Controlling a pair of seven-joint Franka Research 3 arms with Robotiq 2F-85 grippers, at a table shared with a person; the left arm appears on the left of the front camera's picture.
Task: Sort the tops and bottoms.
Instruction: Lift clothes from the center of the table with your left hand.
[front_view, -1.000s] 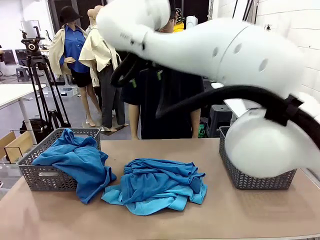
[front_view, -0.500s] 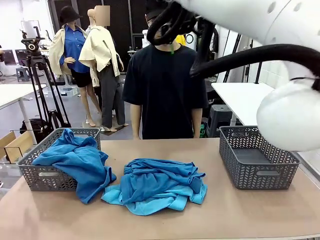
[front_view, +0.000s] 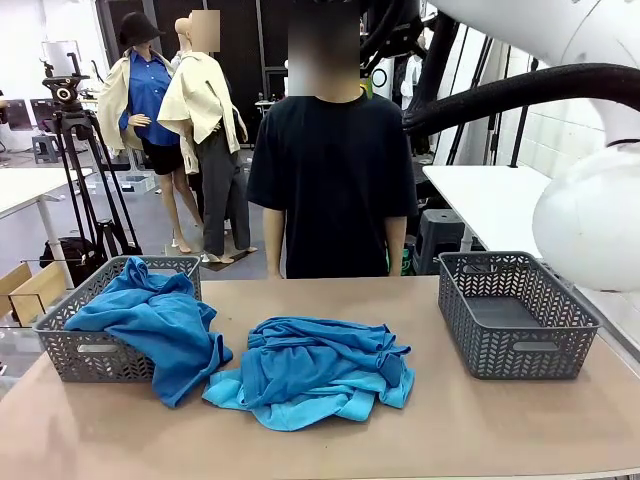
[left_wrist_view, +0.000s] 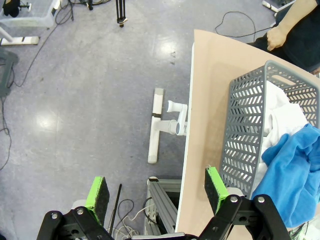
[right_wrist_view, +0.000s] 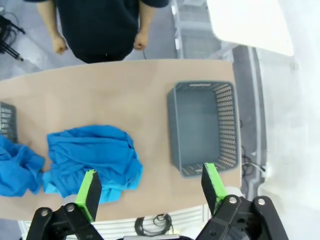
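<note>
A heap of royal-blue and sky-blue tops (front_view: 315, 372) lies crumpled at the table's middle; from high above it shows as the heap (right_wrist_view: 92, 157). Another royal-blue top (front_view: 160, 325) spills over the front of the left grey basket (front_view: 70, 350). Under this blue top (left_wrist_view: 295, 170), a white top (left_wrist_view: 280, 107) lies in the same basket (left_wrist_view: 240, 135). No bottoms can be told apart; they are hidden or out of view. My left gripper (left_wrist_view: 155, 189) hangs open over the floor beside the table's edge. My right gripper (right_wrist_view: 150, 187) is open high above the table, holding nothing.
An empty grey basket (front_view: 515, 315) stands at the right, also seen as the basket (right_wrist_view: 202, 127). A person in a dark T-shirt (front_view: 330, 180) stands at the far edge, hands (right_wrist_view: 140, 41) down. My right arm's white body (front_view: 590, 210) bulges in at the upper right.
My right arm has swung up and to the right, out of the picture's middle, uncovering the person and the right basket. The clothes have not moved.
</note>
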